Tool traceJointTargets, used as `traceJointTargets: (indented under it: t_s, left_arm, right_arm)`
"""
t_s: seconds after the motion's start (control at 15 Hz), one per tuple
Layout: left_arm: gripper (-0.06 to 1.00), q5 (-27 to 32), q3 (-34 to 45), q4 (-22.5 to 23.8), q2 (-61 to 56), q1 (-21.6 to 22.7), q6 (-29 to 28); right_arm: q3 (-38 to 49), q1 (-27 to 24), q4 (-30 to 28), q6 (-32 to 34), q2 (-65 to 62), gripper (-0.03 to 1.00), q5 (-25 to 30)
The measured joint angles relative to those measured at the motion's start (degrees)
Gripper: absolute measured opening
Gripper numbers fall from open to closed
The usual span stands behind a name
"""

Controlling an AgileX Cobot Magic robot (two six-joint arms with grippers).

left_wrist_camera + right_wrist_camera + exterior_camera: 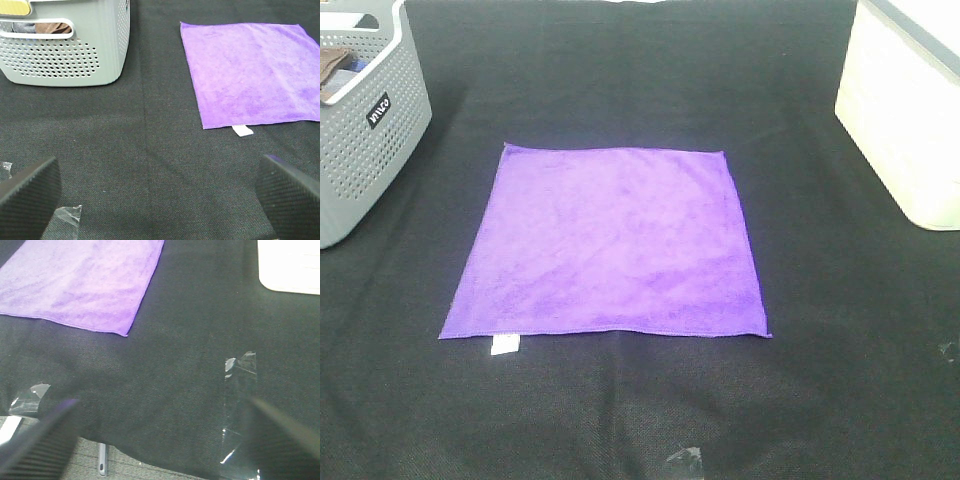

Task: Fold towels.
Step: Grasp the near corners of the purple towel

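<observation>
A bright purple square towel [605, 243] lies flat and unfolded in the middle of the black table cover, with a small white tag [504, 345] at its near left corner. It also shows in the left wrist view [252, 72] and in the right wrist view [82, 282]. Neither gripper shows in the exterior high view. My left gripper [160, 200] is open and empty, above the cloth-free black cover, short of the tag [242, 131]. My right gripper [160, 440] is open and empty near the table's front edge, apart from the towel's near right corner.
A grey perforated basket [365, 125] with items inside stands at the back left; it also shows in the left wrist view [65, 50]. A white bin [905, 110] stands at the back right. Strips of clear tape [240, 405] lie on the black cover near the front edge.
</observation>
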Motion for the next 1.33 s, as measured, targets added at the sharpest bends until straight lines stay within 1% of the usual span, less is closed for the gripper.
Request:
traceJointTargets:
  t_s: [0.07,0.13,0.27,1.33]
  left_arm:
    - [0.99,0.0,0.0,0.0,0.0,0.0,0.0]
    - [0.99,0.0,0.0,0.0,0.0,0.0,0.0]
    - [0.99,0.0,0.0,0.0,0.0,0.0,0.0]
    - [0.99,0.0,0.0,0.0,0.0,0.0,-0.2]
  right_arm:
    - [0.0,0.0,-0.9,-0.1,0.0,0.91,0.0]
    - [0.0,0.0,-1.0,-0.1,0.0,0.94,0.0]
    - [0.0,0.0,-1.1,-0.1,0.0,0.96,0.0]
    - [0.0,0.0,-1.1,-0.1,0.0,0.96,0.0]
